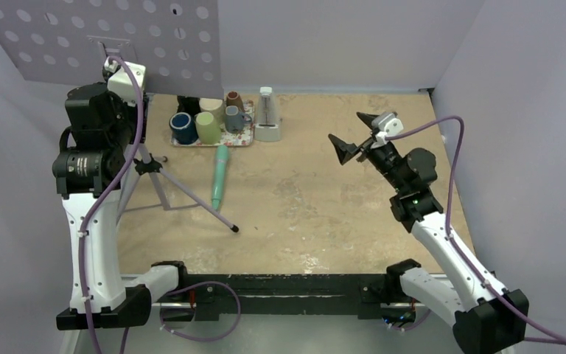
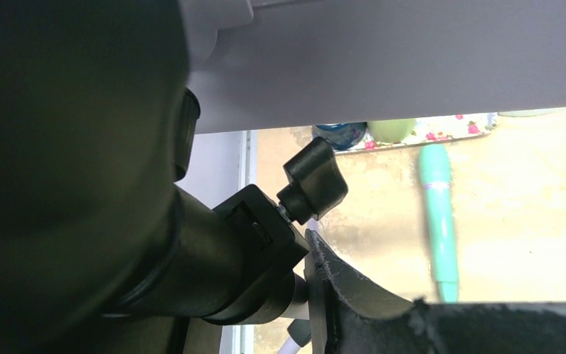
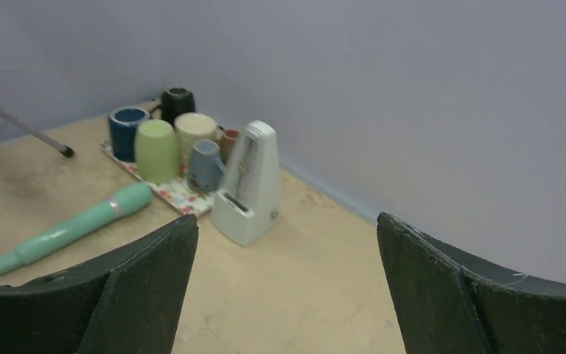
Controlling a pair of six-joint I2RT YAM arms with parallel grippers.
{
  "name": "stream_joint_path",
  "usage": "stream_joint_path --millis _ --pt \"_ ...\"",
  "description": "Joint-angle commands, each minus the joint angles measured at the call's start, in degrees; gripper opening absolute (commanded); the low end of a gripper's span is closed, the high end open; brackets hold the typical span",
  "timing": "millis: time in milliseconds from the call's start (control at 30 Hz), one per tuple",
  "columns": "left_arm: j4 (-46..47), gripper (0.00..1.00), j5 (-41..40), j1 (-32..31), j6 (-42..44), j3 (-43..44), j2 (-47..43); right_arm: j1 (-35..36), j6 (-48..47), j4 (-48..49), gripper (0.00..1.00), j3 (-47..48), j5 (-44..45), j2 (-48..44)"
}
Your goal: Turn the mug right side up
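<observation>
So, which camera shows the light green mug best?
The right wrist view: the light green mug stands clear and fairly large, seen from the side. The top external view shows it small, from above. The left wrist view catches only a blurred sliver.

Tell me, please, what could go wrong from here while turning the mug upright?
The green mug, seemingly upside down, stands tight among other mugs on the tray; the open right gripper may knock neighbours. The metronome stands near its likely path and could topple. The left arm holds the tripod and might tip it.
</observation>
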Motion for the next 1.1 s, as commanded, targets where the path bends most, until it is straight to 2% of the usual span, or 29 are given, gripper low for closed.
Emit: stream_joint_path --millis 0,233,433,533,700,900,1067 --pt "1.2 0.00 9.1 -0.1 -2.5 7.0 -3.1 7.7 1.5 2.8 0.94 8.2 -1.4 3.7" --pt "1.1 0.00 14.4 -0.2 -7.2 11.3 -2.0 23.4 2.4 8.7 0.93 21.9 -2.8 17.1" --pt "2.5 0.00 18.5 -0.7 -9.8 15.4 -0.5 32.8 4.8 18.9 0.93 33.2 -5.4 30.2" --pt "2.3 0.00 19.8 -1.2 -10.4 17.3 0.4 36.5 6.2 20.5 0.93 40.7 -4.9 37.2" --pt "2.2 0.00 20.8 -2.5 -10.8 19.4 1.5 39.0 10.8 19.6 0.90 49.6 -0.8 45.9" --pt "5.9 0.00 21.1 -2.5 -10.0 20.5 2.7 39.9 11.2 21.7 0.87 48.8 2.6 47.3" --pt "6.6 0.00 24.7 -4.1 -11.7 20.5 4.0 41.0 12.6 16.7 0.86 52.9 3.3 50.7"
